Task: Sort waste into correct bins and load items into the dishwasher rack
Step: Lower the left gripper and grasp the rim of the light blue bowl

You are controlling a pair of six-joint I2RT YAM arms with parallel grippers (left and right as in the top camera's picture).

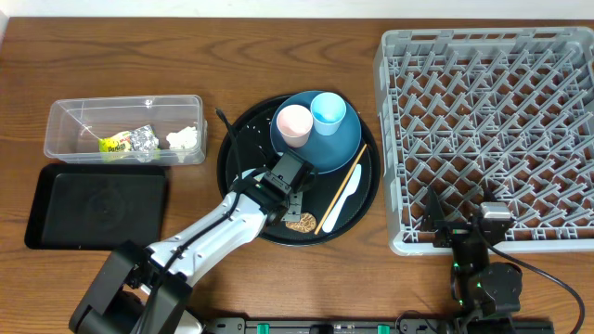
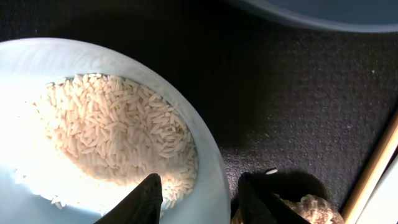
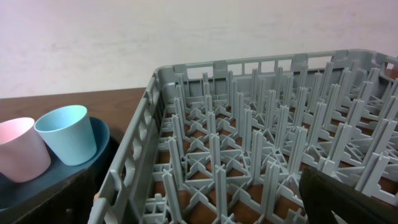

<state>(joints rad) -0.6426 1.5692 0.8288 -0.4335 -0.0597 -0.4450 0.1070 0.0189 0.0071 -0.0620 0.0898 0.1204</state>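
In the left wrist view a light-blue bowl [image 2: 208,155] holds white rice grains [image 2: 112,130]. My left gripper [image 2: 199,186] [image 1: 290,186] is closing on the bowl's rim, one finger inside on the rice and one outside. The arm hides the bowl from overhead. A brown food scrap [image 1: 300,223] [image 2: 311,208] lies just beside it. The dark-blue plate [image 1: 342,148] carries the pink cup [image 1: 294,124] and the light-blue cup [image 1: 328,113]. The chopstick [image 1: 342,186] and white knife [image 1: 345,202] lie on the plate's right. My right gripper [image 1: 461,223] stands open at the grey rack's [image 1: 492,130] front edge, holding nothing.
The plate, bowl and utensils rest on a big round black tray [image 1: 237,139]. The clear tub [image 1: 56,139] at far left holds a yellow-green wrapper [image 1: 116,144], foil [image 1: 142,139] and tissue [image 1: 183,139]. The shallow black tray [image 1: 97,206] lies in front of it.
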